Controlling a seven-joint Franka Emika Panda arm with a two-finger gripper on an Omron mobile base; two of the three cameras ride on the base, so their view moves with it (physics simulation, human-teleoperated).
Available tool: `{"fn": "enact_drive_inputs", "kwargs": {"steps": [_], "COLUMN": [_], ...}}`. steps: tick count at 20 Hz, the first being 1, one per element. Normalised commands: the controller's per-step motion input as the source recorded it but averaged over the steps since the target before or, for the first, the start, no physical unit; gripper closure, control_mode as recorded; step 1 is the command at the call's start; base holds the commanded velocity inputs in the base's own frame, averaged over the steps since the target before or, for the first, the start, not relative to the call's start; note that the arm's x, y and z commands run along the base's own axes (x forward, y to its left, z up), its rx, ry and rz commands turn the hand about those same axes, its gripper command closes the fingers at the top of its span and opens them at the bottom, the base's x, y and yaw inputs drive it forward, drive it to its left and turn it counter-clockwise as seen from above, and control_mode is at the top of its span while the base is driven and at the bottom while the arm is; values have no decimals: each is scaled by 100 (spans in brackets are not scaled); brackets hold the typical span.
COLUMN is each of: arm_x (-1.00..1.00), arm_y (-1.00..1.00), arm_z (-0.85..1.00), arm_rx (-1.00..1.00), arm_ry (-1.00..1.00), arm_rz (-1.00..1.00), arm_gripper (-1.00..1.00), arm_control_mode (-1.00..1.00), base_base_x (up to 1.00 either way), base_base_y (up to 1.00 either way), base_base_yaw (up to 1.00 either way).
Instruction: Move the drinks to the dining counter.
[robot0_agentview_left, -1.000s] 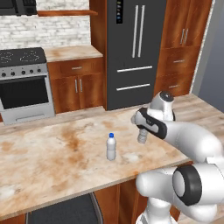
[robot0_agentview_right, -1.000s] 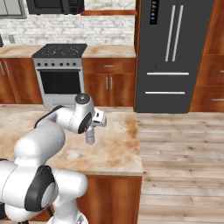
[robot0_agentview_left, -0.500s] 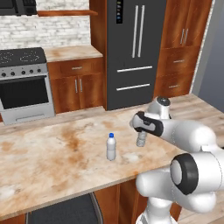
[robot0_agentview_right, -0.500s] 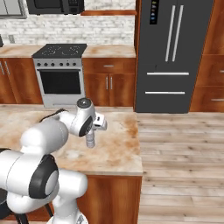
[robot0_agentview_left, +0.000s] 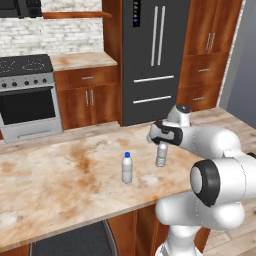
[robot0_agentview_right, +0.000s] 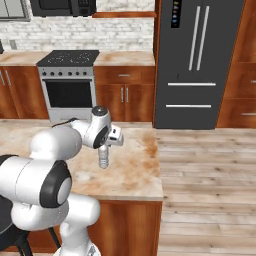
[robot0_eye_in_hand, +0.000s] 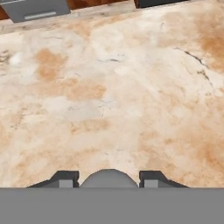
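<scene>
Gripper (robot0_agentview_left: 161, 142) points down over the dining counter (robot0_agentview_left: 60, 185), jaws opened and risen off the top of a clear ribbed water bottle (robot0_agentview_left: 161, 155); cap hidden by the hand, colour cannot be told. In the right base view the same bottle (robot0_agentview_right: 103, 157) stands upright under the gripper (robot0_agentview_right: 104, 146), its base on the marble. Hand view: both finger tips (robot0_eye_in_hand: 65, 178) flank the bottle's rounded grey top (robot0_eye_in_hand: 108, 178), veined slab below. The blue-capped bottle (robot0_agentview_left: 127, 167) stands upright on the counter just left of the released one, apart from it. Behind: stove (robot0_agentview_left: 27, 97), dark refrigerator (robot0_agentview_left: 152, 55), wooden cabinets (robot0_agentview_left: 87, 95).
</scene>
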Motion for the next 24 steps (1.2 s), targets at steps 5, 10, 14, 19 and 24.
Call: {"fn": "enact_drive_inputs", "kwargs": {"steps": [5,10,14,19,24], "arm_x": [-1,-14,-19,-9,0], "arm_y": [0,0,0,0,0], "arm_z": [-22,-7,0,0,17], "arm_rx": [0,0,0,0,0], "arm_ry": [0,0,0,0,-10], "arm_rz": [0,0,0,0,0], "arm_gripper": [-100,-100,-100,-100,-100], "arm_control_mode": [-100,-100,-100,-100,-100], "base_base_x": [0,0,0,0,0], "base_base_y": [0,0,0,0,0], "base_base_yaw": [0,0,0,0,0]}}
